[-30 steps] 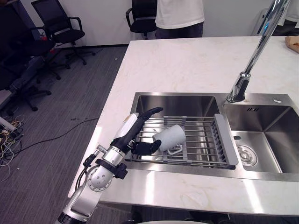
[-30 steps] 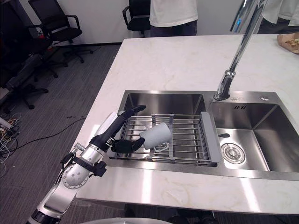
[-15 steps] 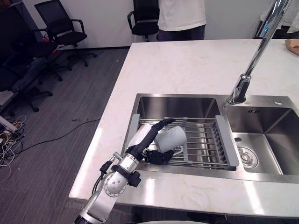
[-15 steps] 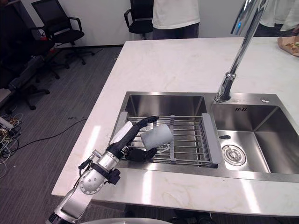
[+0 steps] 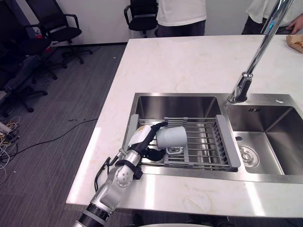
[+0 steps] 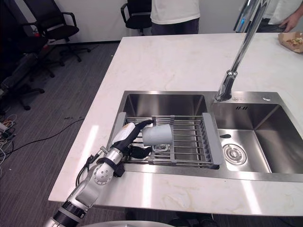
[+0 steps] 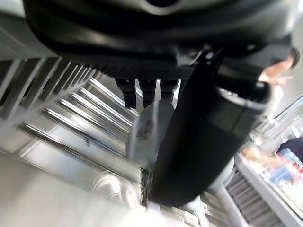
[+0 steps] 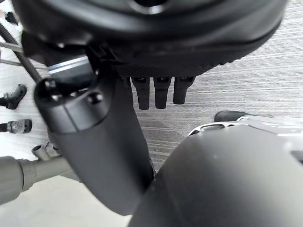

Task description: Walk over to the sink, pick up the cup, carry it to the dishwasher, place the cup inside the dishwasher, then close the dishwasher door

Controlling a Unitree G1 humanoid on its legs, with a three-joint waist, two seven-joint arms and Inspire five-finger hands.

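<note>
A pale grey cup (image 5: 171, 136) lies on its side on the wire rack (image 5: 203, 142) across the left sink basin (image 5: 177, 106), its handle down against the bars. My left hand (image 5: 141, 137) reaches in from the counter's front edge at the cup's closed end. Its straight fingers (image 5: 158, 125) reach to the far side of the cup's closed end and its thumb (image 5: 154, 152) sits low beside it. In the left wrist view the cup (image 7: 147, 130) shows just past the fingers. In its own wrist view my right hand (image 8: 99, 137) hangs over the floor, fingers relaxed and holding nothing.
A tall chrome faucet (image 5: 246, 85) stands between the left basin and the right basin (image 5: 279, 137). The white marble counter (image 5: 189, 61) runs to the far side, where a person (image 5: 181, 14) stands. Office chairs (image 5: 52, 23) are on the floor at far left.
My left hand has moved down at the cup, so its fingers now reach to the cup's far side with the thumb beside it. The view has shifted slightly.
</note>
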